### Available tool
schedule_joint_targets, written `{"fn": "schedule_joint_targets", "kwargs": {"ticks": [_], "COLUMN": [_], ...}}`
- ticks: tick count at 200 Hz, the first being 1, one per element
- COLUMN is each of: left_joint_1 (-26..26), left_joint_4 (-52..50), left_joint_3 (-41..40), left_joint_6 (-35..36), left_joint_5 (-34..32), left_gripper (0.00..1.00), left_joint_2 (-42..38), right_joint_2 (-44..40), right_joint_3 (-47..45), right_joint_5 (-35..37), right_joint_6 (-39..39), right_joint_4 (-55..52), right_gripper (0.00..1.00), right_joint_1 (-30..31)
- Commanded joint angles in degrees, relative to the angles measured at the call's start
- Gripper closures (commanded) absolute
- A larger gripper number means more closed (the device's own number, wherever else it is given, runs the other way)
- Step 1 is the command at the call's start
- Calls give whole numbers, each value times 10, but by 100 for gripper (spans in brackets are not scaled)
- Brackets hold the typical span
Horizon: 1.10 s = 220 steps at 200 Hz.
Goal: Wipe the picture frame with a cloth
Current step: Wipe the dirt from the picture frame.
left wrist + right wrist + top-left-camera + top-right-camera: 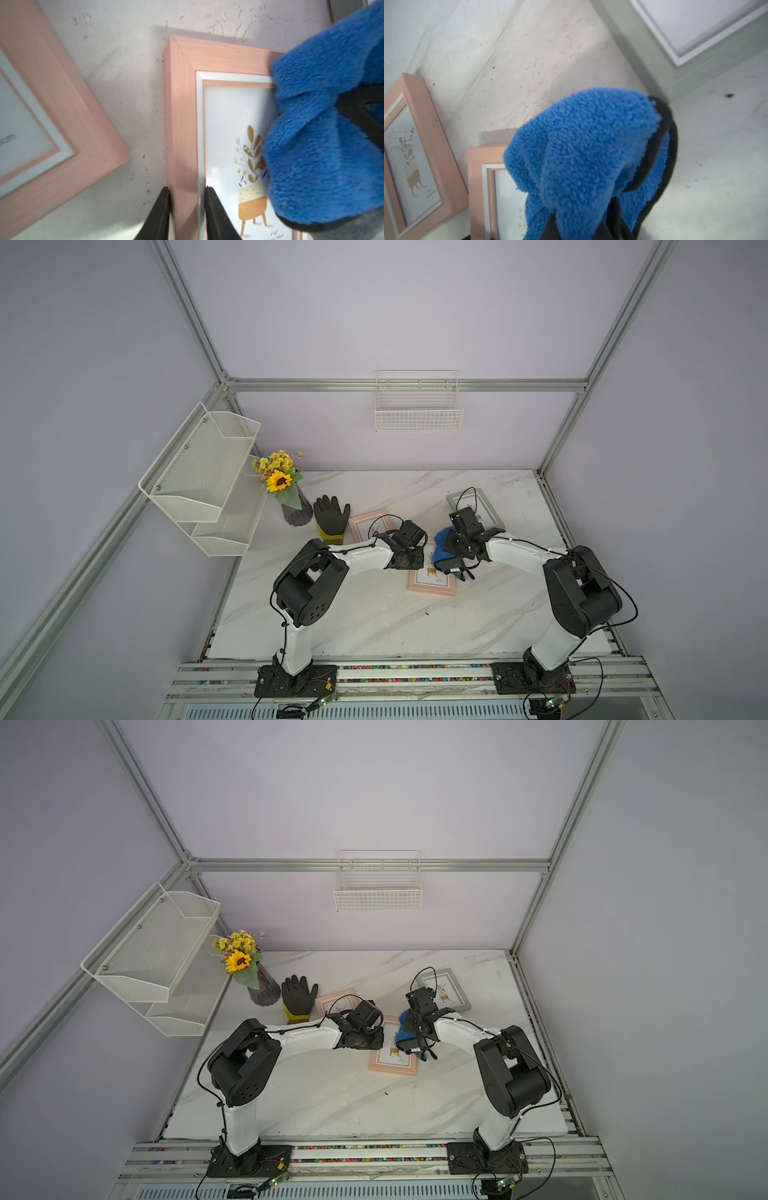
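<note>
While your left gripper [187, 193] pinches the picture frame [182, 104], your right gripper [583, 226] holds the cloth [581, 155] over it.
From your left on the marble table [374, 614]: a vase of yellow flowers [297, 514], a black-and-yellow glove [331, 514] lying flat, then a second pink frame [365, 526]. Your left gripper's narrow jaws straddle the picture frame's left border, one finger outside the edge, one on the glass side. The picture frame lies flat mid-table between the arms. The bunched blue cloth, clamped tight in your right gripper, covers its far right corner. A grey-green frame [490, 510] lies further right.
</note>
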Motion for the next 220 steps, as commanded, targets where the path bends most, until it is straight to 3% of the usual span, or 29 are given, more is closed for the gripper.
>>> {"fn": "schedule_joint_targets", "kwargs": {"ticks": [1, 106, 192, 220], "left_joint_1": [4, 4, 4, 3], "left_joint_4": [-11, -7, 2, 2], "left_joint_3": [14, 12, 8, 6], "left_joint_6": [-7, -22, -21, -26], "left_joint_5": [-10, -17, 4, -1], "left_gripper": [73, 73, 73, 73], "left_joint_2": [6, 13, 9, 7], "right_joint_2": [22, -172, 42, 34], "right_joint_3": [7, -169, 62, 43], "right_joint_5": [-18, -41, 27, 26], "right_joint_6": [10, 33, -23, -21], "right_joint_4": [-24, -85, -73, -78], "right_gripper": [94, 94, 95, 97], "right_joint_1": [10, 54, 1, 24]}}
